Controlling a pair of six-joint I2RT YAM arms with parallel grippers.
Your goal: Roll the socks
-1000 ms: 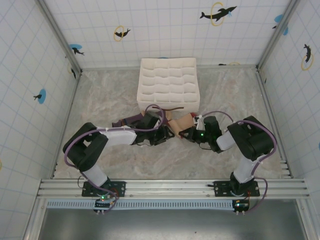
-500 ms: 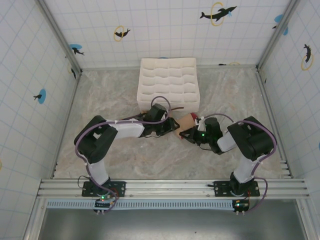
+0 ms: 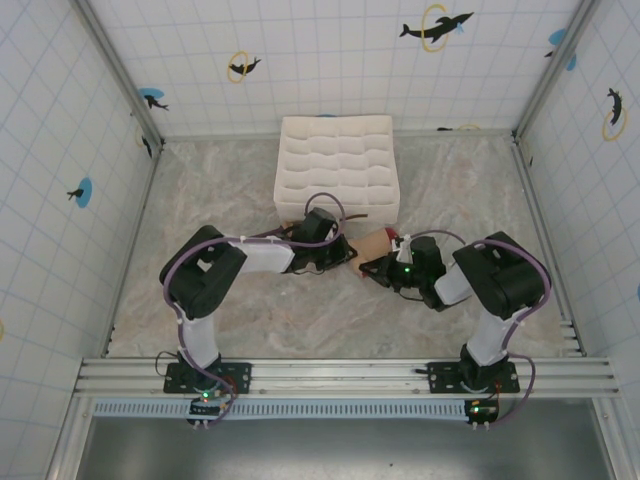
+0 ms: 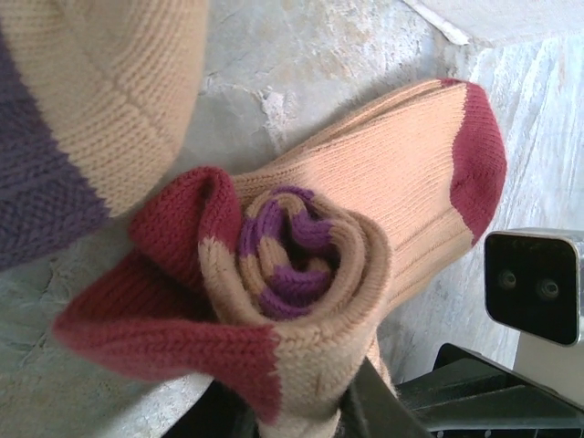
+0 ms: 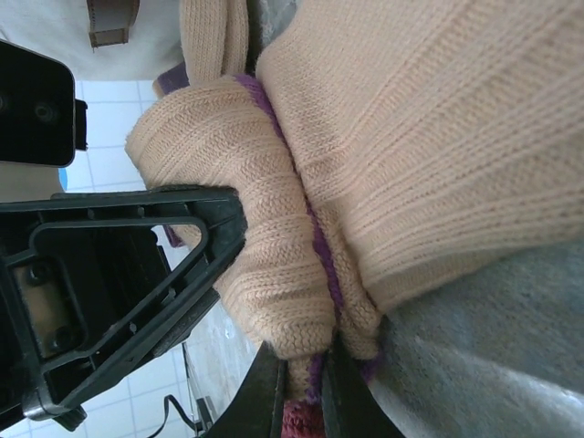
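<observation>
Socks half-rolled on desk, just before white box. Left claw pinching roll at open end; right claw clamped on beige fabric. Hold tight, wrap loose red end over evenly.

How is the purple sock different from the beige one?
The purple sock has a tan end; the beige sock has a dark red toe. Purple stripes coil in the middle of the bundle, while beige wraps around the outside. Both are knitted, but the purple sock lies apart from the roll.
</observation>
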